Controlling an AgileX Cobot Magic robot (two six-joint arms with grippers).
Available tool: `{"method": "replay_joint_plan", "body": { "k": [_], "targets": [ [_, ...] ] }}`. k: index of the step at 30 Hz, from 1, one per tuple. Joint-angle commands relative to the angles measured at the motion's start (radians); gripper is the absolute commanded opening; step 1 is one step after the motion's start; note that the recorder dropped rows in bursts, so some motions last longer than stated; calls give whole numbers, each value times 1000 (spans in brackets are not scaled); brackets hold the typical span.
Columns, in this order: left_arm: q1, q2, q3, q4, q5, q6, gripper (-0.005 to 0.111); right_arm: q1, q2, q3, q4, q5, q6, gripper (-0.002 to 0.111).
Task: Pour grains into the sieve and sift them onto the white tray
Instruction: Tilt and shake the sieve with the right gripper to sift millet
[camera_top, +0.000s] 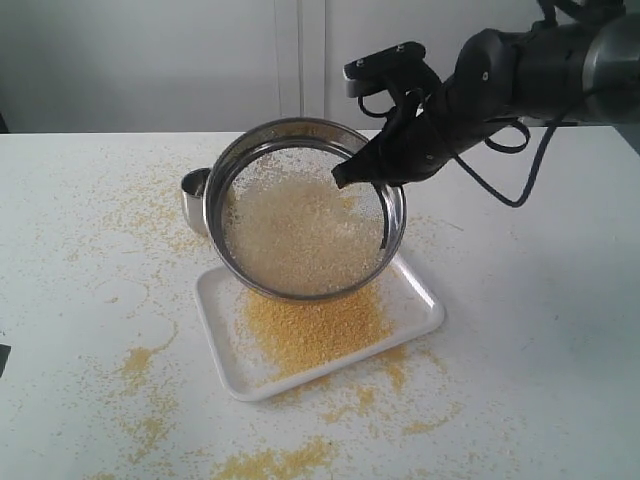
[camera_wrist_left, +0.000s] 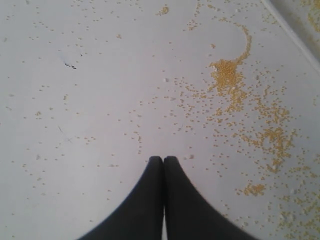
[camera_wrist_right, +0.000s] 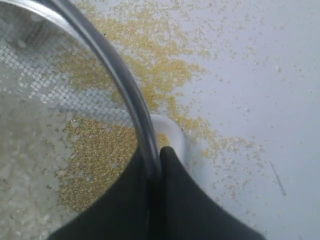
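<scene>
Sieve (camera_top: 214, 195) held tilted above the white tray (camera_top: 418, 292), the right gripper (camera_wrist_right: 155, 154) clamped on its far rim, one finger inside the wall and one outside. Pale grains (camera_top: 300, 240) lie on the mesh. Yellow meal (camera_top: 315, 330) is heaped on the tray beneath the sieve and scattered over the table (camera_top: 560, 350). A small steel cup (camera_top: 192, 195) stands behind the sieve's left edge. Left gripper (camera_wrist_left: 163, 160) hangs over the strewn table, fingers pressed together, holding nothing.
</scene>
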Motion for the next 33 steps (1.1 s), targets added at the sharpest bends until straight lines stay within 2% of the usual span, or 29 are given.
{"method": "replay_joint_plan", "body": {
  "k": [1,3,5,7,13,15,17,18,19,20,21,22,23,24,25,26,27,28,30,31,32,33],
  "targets": [
    [-1,-3,-10,-3,11,-5,0,1,-38,-8,22,-6,-17,0],
    [-1,-3,-10,-3,11,-5,0,-12,-18,-53,-26,140,-63,0],
    [-1,-3,-10,-3,11,-5,0,-44,23,-126,-105,321,49,0],
    [-1,-3,-10,-3,11,-5,0,-77,63,-187,-96,452,150,0],
    [-1,-3,-10,-3,11,-5,0,-96,114,-225,79,476,134,0],
    [-1,-3,-10,-3,11,-5,0,-85,124,-225,155,512,67,0],
    [-1,-3,-10,-3,11,-5,0,-50,134,-225,201,615,-167,0],
    [-1,-3,-10,-3,11,-5,0,-39,136,-225,150,638,-259,0],
    [-1,-3,-10,-3,11,-5,0,-36,136,-225,58,621,-241,0],
    [-1,-3,-10,-3,11,-5,0,-43,134,-225,-39,550,-109,0],
    [-1,-3,-10,-3,11,-5,0,-60,134,-225,-102,481,119,0],
    [-1,-3,-10,-3,11,-5,0,-72,134,-225,-109,438,304,0],
    [-1,-3,-10,-3,11,-5,0,-74,136,-223,-78,424,320,0],
    [-1,-3,-10,-3,11,-5,0,-68,136,-223,-12,435,196,0],
    [-1,-3,-10,-3,11,-5,0,-42,136,-225,74,511,-198,0],
    [-1,-3,-10,-3,11,-5,0,-38,136,-228,59,534,-287,0],
    [-1,-3,-10,-3,11,-5,0,-57,136,-228,-30,412,82,0],
    [-1,-3,-10,-3,11,-5,0,-69,136,-222,-25,371,312,0],
    [-1,-3,-10,-3,11,-5,0,-46,156,-227,173,484,-105,0],
    [-1,-3,-10,-3,11,-5,0,-34,158,-227,146,549,-280,0],
    [-1,-3,-10,-3,11,-5,0,-39,158,-227,60,491,-92,0],
    [-1,-3,-10,-3,11,-5,0,-61,158,-225,-60,403,344,0]
  ]
}}
